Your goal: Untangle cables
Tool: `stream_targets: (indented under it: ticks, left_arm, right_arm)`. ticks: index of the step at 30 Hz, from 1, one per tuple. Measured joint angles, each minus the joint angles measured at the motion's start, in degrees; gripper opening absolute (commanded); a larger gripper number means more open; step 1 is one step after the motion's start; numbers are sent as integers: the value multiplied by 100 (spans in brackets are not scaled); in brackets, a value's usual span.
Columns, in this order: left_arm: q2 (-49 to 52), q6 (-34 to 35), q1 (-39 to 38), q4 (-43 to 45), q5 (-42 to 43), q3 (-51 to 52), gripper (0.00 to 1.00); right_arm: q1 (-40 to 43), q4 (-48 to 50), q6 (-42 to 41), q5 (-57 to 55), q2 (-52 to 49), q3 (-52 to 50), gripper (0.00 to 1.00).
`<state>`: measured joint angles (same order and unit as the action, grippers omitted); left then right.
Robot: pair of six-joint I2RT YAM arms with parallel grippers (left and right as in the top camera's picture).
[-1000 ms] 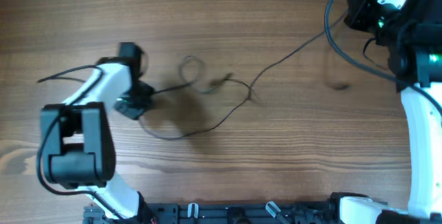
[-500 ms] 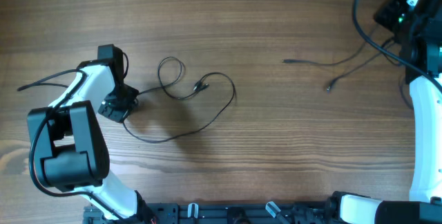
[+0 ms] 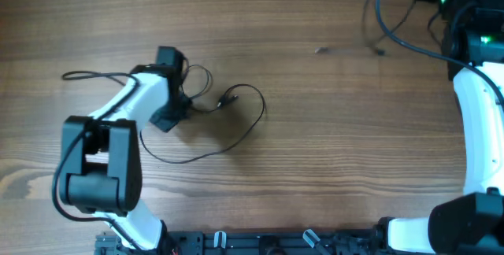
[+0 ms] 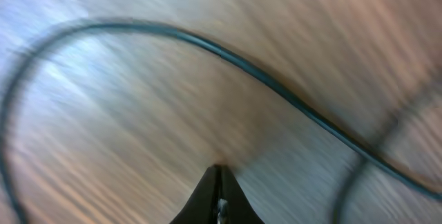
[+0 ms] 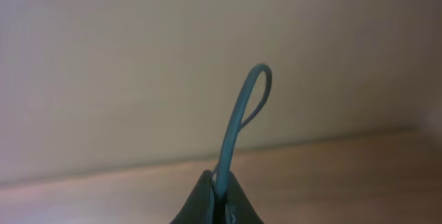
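Tabletop (image 3: 315, 168) holds one looped cable (image 3: 262, 112); left hand (image 4: 219, 177) closed, right hand (image 5: 217, 182) pinching second cable (image 5: 234, 124)

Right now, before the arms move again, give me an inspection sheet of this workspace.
Surface: wooden table, bare grain; blurred in the left wrist view.
Job's things: looped cable lies loose on the table beside the left arm; held cable rises from the right fingertips; faint, blurred cable ends show toward the far right.
Clutter: nothing seen.
Grippers: left gripper shut, and whether it pinches a cable is unclear; right gripper shut on the held cable.
Cables: thick arm cables arc beside the right arm.
Surroundings: black rail along the near edge.
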<state>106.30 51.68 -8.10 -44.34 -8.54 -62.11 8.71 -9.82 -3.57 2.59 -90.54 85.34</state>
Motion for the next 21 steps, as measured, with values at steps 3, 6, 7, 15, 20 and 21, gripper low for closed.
stream_targets:
  ticks: [3, 6, 7, 15, 20, 21]
  left_arm:
    - [-2, -2, -385, 323, 66, 0, 4]
    - [4, 0, -737, 671, 146, 2, 4]
    - [9, 0, -828, 756, 168, 2, 4]
    - [52, 0, -1386, 1322, 286, 24, 5]
    - [61, 2, -1495, 1381, 306, 24, 5]
    - [61, 2, -1495, 1381, 308, 24, 5]
  right_arm:
    - [138, 413, 330, -531, -90, 0, 4]
    - [264, 826, 678, -931, -186, 24, 4]
    - [293, 992, 798, -1058, -223, 46, 4]
    - [671, 2330, 2162, -2090, -820, 264, 4]
    - [817, 2015, 2114, -2439, -1847, 278, 4]
    - [811, 1917, 2002, -2452, -2098, 278, 4]
